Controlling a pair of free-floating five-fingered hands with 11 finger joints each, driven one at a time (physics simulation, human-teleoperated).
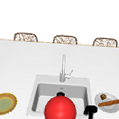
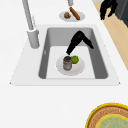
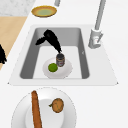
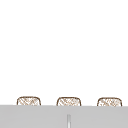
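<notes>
My left hand (image 2: 79,40) reaches down into the sink basin (image 2: 52,37), and its straight fingers end at the top of a small dark jar (image 2: 67,63). The jar stands upright on a white plate (image 2: 76,70), with a green lime (image 2: 75,59) beside it. From the right side I see the same hand (image 3: 51,38), jar (image 3: 60,60) and lime (image 3: 52,67). In the front view a big red ball (image 1: 60,110) covers the basin's front middle. My right hand (image 1: 90,112) hangs at the sink's front right corner with relaxed fingers, holding nothing, and also appears in the left side view (image 2: 107,8).
The tall faucet (image 1: 63,68) rises behind the basin. On the counter to the right is a white plate (image 1: 110,108) with a long brown stick (image 1: 109,102) and a round brown item (image 1: 103,96). A yellow-rimmed green plate (image 1: 4,104) lies at the left. Three woven chair backs (image 1: 65,39) line the far counter edge.
</notes>
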